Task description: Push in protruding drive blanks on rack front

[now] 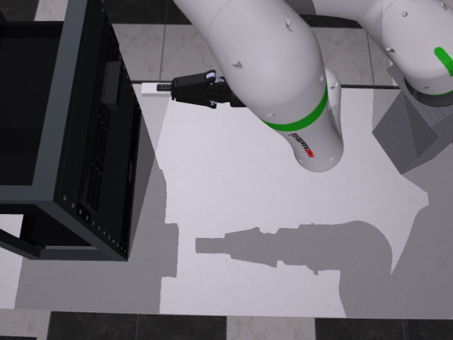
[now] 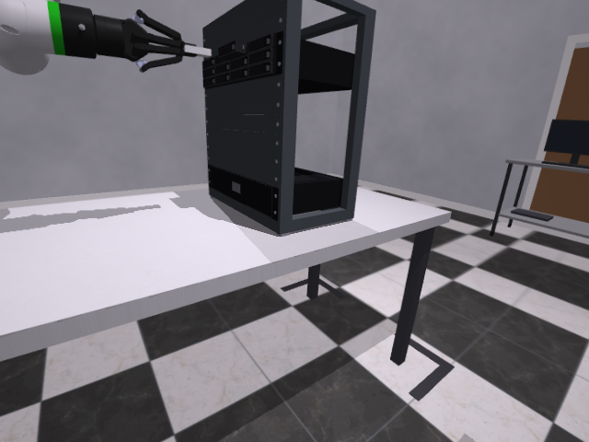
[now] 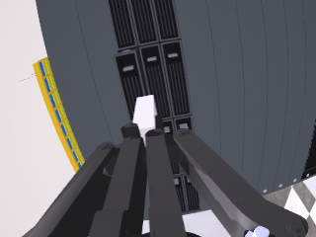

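The dark rack (image 1: 51, 110) (image 2: 286, 143) stands upright at the table's left end; its front panel (image 3: 251, 59) fills the wrist view. Rows of drive blanks (image 2: 242, 59) (image 3: 152, 73) sit near the top of the front. One blank (image 1: 111, 83) sticks out of the front in the overhead view. My gripper (image 1: 149, 89) (image 2: 199, 51) (image 3: 147, 109) is shut and empty. Its white tip points at the drive rows from a short gap away, level with the blank that sticks out.
The white table (image 1: 255, 190) (image 2: 119, 266) carries only the rack. The arm's grey pedestal (image 1: 409, 139) stands at the right. A yellow and blue strip (image 3: 55, 113) shows at the rack's edge in the wrist view. A door and a small desk (image 2: 547, 166) are far off.
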